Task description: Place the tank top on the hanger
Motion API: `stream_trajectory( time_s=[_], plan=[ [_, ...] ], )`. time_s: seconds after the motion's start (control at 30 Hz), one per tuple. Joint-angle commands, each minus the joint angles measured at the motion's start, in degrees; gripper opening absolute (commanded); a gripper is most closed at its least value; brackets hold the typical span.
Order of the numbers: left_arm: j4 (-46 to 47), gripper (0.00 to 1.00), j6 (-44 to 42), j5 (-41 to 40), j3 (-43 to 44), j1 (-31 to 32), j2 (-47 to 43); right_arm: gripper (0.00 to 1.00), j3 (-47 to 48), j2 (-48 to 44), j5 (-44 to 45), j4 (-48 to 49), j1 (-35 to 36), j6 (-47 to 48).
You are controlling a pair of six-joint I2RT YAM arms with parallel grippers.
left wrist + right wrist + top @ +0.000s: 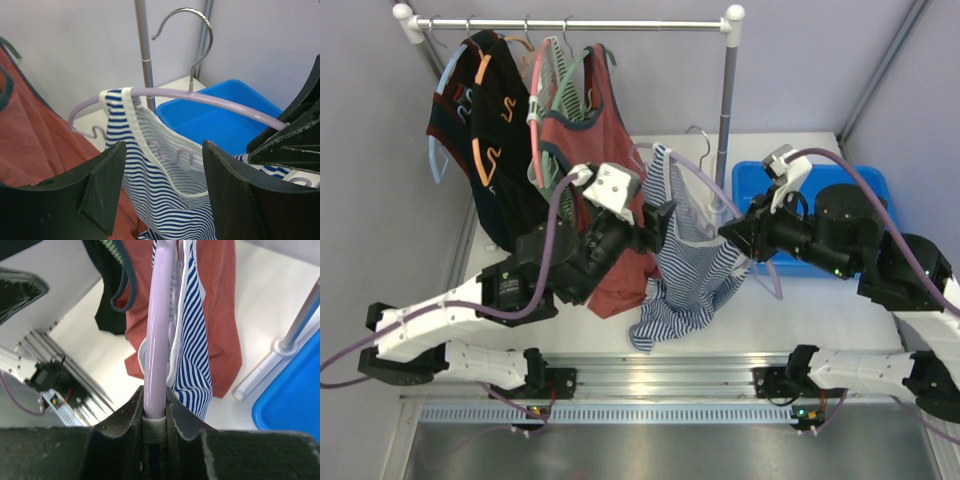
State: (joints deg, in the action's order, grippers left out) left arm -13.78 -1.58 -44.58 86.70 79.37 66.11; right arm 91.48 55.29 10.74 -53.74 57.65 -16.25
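Note:
The lilac hanger is held in mid-air by my right gripper, which is shut on its right arm end; the right wrist view shows the lilac bar pinched between the fingers. The navy-and-white striped tank top hangs from the hanger, with one white-trimmed strap looped over the left arm. My left gripper is open just left of the top. In its wrist view the jaws stand wide apart, with the striped cloth just beyond them and untouched.
A clothes rack rod at the back holds a rust-red tank top, a dark garment and other hangers. The rack's pole stands behind the hanger's metal hook. A blue bin sits at the right.

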Motion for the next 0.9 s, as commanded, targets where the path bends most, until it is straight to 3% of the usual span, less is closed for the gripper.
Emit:
stream_trajectory(
  time_s=[0.0, 0.23, 0.6, 0.87],
  plan=[
    [0.5, 0.68, -0.5, -3.8, -0.2, 0.1, -3.2, 0.00, 9.0, 2.6, 6.0, 2.4, 0.1, -1.1],
    [0.9, 0.67, -2.4, -7.2, 0.8, 0.1, -5.7, 0.00, 22.8, 13.2, 12.3, -5.1, -0.2, -1.9],
    [0.0, 0.67, -4.3, -8.2, 2.2, 0.2, -8.3, 0.00, 42.2, 26.3, 9.1, -10.6, -6.8, -1.5],
    [-1.9, 0.66, -2.3, -8.1, 0.3, 0.2, -11.6, 0.00, 41.2, 30.3, 7.5, -6.7, -9.8, -2.4]
  ],
)
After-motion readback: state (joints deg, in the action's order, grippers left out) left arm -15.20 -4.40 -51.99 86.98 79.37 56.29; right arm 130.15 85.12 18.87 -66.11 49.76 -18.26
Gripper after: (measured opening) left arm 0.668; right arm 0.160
